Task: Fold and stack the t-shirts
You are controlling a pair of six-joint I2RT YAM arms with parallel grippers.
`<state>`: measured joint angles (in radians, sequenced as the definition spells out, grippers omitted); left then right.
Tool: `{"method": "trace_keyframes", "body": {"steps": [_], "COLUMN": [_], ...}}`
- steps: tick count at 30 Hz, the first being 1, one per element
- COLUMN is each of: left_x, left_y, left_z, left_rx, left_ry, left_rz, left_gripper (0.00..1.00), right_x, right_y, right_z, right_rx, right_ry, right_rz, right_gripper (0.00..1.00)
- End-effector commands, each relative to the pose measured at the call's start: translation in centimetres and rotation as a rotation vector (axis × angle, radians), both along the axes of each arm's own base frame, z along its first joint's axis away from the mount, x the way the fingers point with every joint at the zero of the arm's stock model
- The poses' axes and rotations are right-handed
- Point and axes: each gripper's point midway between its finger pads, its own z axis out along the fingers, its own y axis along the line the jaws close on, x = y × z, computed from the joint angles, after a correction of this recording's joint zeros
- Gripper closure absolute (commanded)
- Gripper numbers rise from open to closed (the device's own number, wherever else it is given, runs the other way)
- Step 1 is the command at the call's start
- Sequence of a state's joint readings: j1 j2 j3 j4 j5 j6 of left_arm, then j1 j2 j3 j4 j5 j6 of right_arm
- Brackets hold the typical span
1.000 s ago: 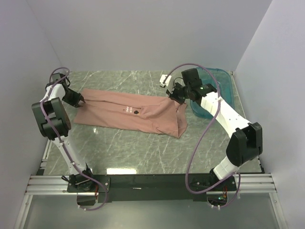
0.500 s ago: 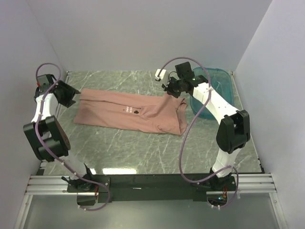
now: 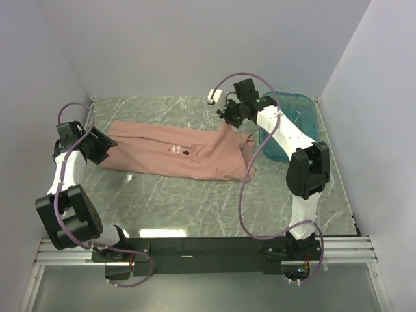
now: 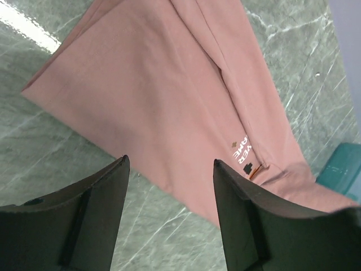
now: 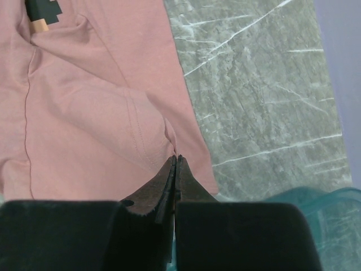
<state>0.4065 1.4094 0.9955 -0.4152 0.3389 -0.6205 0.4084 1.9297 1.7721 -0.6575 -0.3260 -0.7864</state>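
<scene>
One salmon-pink t-shirt (image 3: 175, 153) lies folded lengthwise across the marble table, its small chest print near the middle. My right gripper (image 3: 229, 119) is shut on a fold of fabric at the shirt's far right end, which rises in a peak toward it. In the right wrist view the closed tips (image 5: 176, 157) pinch a seam of the shirt (image 5: 96, 113). My left gripper (image 3: 103, 144) is open just off the shirt's left end. In the left wrist view its gripper (image 4: 170, 161) hangs empty above the shirt (image 4: 169, 96) and the table.
A translucent teal tub (image 3: 296, 123) stands at the back right, just right of the shirt's end; it also shows in the right wrist view (image 5: 316, 197) and the left wrist view (image 4: 344, 164). Walls close in the table on three sides.
The right gripper has moved back and left, pulling the shirt's right end up into a peak. The left gripper left the shirt's left edge, swung away, and came back beside it, open.
</scene>
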Motion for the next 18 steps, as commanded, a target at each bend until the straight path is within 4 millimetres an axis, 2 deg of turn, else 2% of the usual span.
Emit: {"method": "trace_keyframes", "body": {"steps": [1, 3, 12, 18], "left_x": [-0.2, -0.5, -1.6, -1.7], "left_y": [0.0, -0.2, -0.5, -0.6], "left_z": [1.5, 1.2, -0.4, -0.6], "left_rx": [0.066, 0.07, 0.075, 0.077], "left_ry": [-0.074, -0.07, -0.04, -0.04], "left_rz": [-0.036, -0.043, -0.054, -0.057], "left_gripper": [0.34, 0.34, 0.34, 0.34], "right_x": [1.1, 1.3, 1.7, 2.1], "right_y": [0.8, 1.3, 3.1, 3.2], "right_z": [1.3, 1.6, 0.4, -0.6], "right_rx": [-0.002, -0.001, -0.025, -0.046], "right_ry": [-0.038, -0.041, -0.031, -0.025], "right_rz": [0.009, 0.016, 0.037, 0.023], "right_gripper": [1.0, 1.0, 1.0, 1.0]}}
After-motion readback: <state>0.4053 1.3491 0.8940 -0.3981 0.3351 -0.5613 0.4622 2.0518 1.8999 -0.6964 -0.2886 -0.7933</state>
